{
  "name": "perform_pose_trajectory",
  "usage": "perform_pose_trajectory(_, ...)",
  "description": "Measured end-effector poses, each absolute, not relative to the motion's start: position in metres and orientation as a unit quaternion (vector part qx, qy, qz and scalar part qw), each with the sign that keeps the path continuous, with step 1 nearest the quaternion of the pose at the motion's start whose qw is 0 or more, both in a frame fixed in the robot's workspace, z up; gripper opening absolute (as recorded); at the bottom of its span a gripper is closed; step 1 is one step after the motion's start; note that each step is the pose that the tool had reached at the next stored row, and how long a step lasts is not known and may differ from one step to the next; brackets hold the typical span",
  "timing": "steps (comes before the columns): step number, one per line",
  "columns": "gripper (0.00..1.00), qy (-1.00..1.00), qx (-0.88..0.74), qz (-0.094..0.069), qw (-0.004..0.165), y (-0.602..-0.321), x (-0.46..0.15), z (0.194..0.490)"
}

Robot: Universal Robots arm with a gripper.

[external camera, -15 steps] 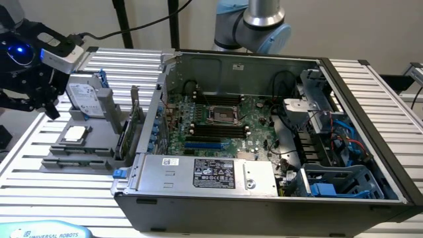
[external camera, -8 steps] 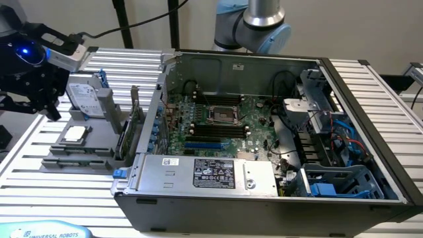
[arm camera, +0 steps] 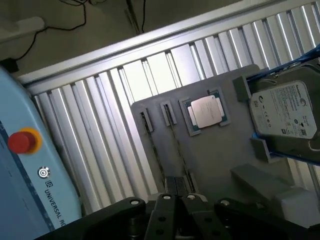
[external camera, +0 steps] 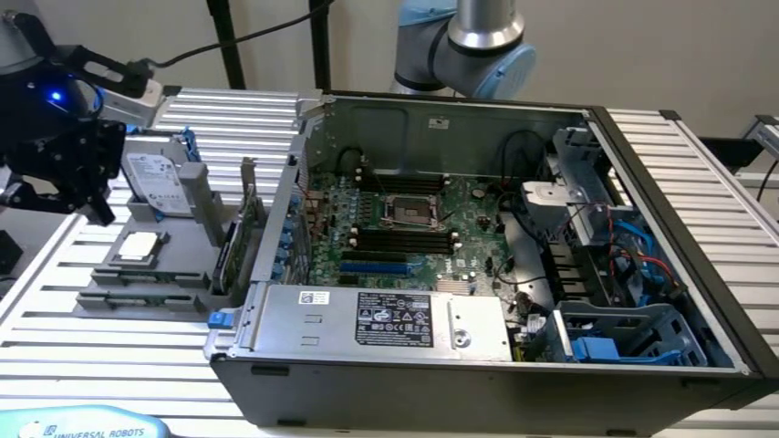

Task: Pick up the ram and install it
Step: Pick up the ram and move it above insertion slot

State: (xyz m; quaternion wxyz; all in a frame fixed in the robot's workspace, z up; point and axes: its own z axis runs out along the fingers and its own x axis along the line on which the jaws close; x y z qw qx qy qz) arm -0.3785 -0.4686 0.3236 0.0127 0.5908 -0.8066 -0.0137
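Gripper: we see the black two-finger gripper [external camera: 95, 205] [arm camera: 178, 186] with its tips together and nothing between them, hovering over the flat grey parts tray [external camera: 122, 301] [arm camera: 220, 150].
Ram: we make out the long thin green ram stick [external camera: 228, 254] on edge at the tray side farthest from the tool, well apart from it.
Beside the ram: a taller green expansion card with a metal bracket [external camera: 252, 224].
In between: a silver hard drive in a blue frame [external camera: 159, 182] [arm camera: 287, 112] and a square silver processor chip [external camera: 138, 245] [arm camera: 207, 111].
Beyond: an open dark grey computer case [external camera: 487, 388].

case [external camera: 487, 388] top open | hard drive [external camera: 159, 182], upright card [external camera: 250, 228] crowd tray [external camera: 182, 274]
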Motion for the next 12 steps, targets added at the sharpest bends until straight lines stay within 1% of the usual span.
perform_pose_trajectory(12,0.11,-0.749,0.663,-0.008,0.008,-0.4686,-0.3783,0.317)
